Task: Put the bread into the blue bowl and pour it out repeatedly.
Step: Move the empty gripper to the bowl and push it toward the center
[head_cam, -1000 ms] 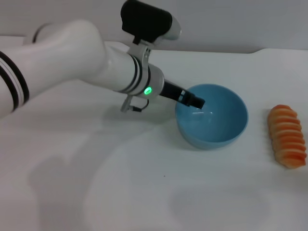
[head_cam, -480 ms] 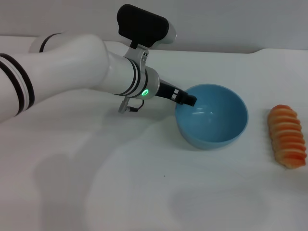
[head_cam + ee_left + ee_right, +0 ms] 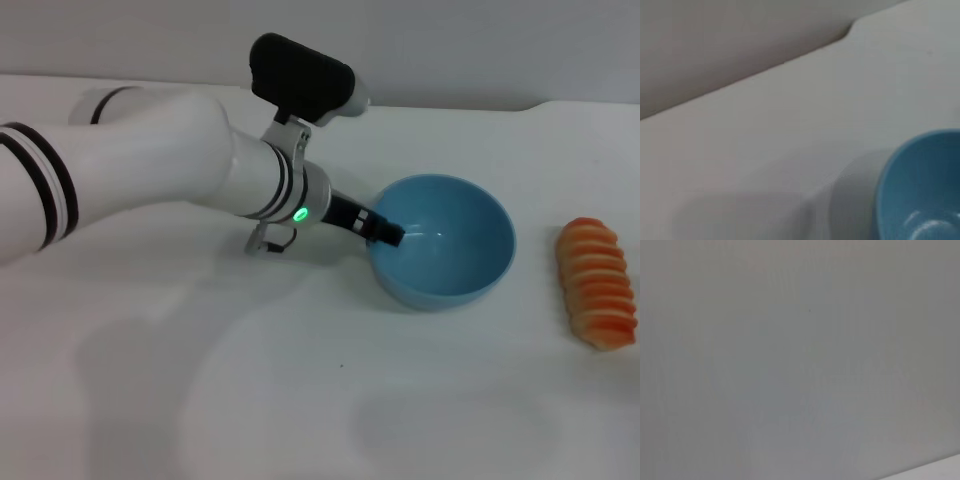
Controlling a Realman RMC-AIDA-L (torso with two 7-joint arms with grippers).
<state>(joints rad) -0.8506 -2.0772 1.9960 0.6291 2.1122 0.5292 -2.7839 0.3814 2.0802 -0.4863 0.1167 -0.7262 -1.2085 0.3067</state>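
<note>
Low over the table, left gripper (image 3: 388,234) touches blue bowl (image 3: 450,262) rim

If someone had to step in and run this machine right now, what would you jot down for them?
Left gripper: at the blue bowl's near rim, on the side toward the arm; whether it grips the rim is not clear.
Right gripper: not in view; its wrist camera shows only blank white surface.
Bread: lying on the table, off to the bowl's right, apart from it.
Bowl: upright and empty.
Done: nothing that shows in the present layout.
Left: put the bread in the bowl, tip it out, and repeat.
</note>
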